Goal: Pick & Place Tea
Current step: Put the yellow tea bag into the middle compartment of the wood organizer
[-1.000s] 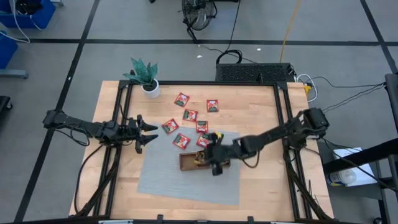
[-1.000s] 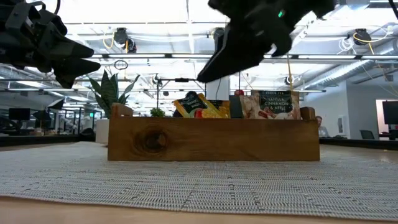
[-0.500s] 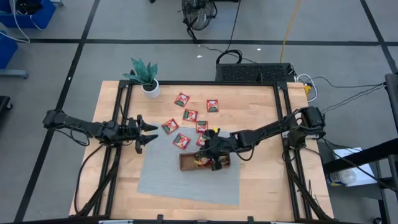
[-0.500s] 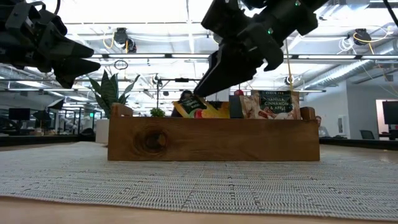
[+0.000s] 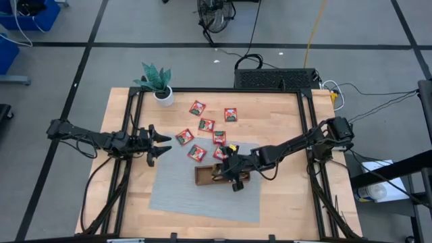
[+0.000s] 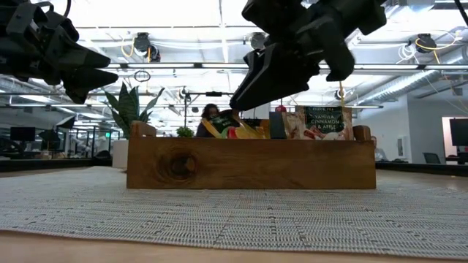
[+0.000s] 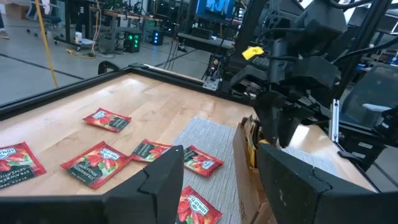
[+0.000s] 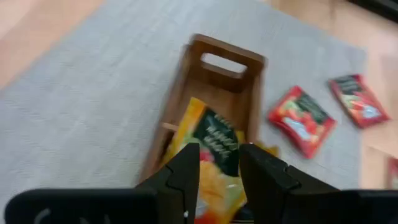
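A brown wooden tray (image 5: 202, 177) stands on a grey mat, with tea sachets standing upright in it. An orange-yellow sachet (image 8: 214, 140) leans near the tray's middle. My right gripper (image 8: 219, 152) slants down right over that sachet, its fingers a little apart and its tip (image 6: 235, 102) just above the sachet's top. Several red sachets (image 5: 206, 125) lie flat on the wood beyond the tray. My left gripper (image 5: 162, 143) waits open and level at the table's left, clear of everything. My right gripper hovers at the top edge of the orange-yellow sachet (image 6: 223, 117), coming in slanting from above and from the table's right. Whether a fingertip touches the sachet, I cannot tell. The sachet stands in the tray and leans against its neighbours.
A potted plant (image 5: 156, 81) stands at the far left corner. The grey mat (image 5: 196, 199) covers the near middle of the table. More sachets, one dark green and white (image 6: 322, 123), fill the tray's right part. Bare wood lies at the right and near left.
My right gripper dipped toward the orange-yellow sachet near the tray's middle, then came up a little again, turning slightly at the wrist.
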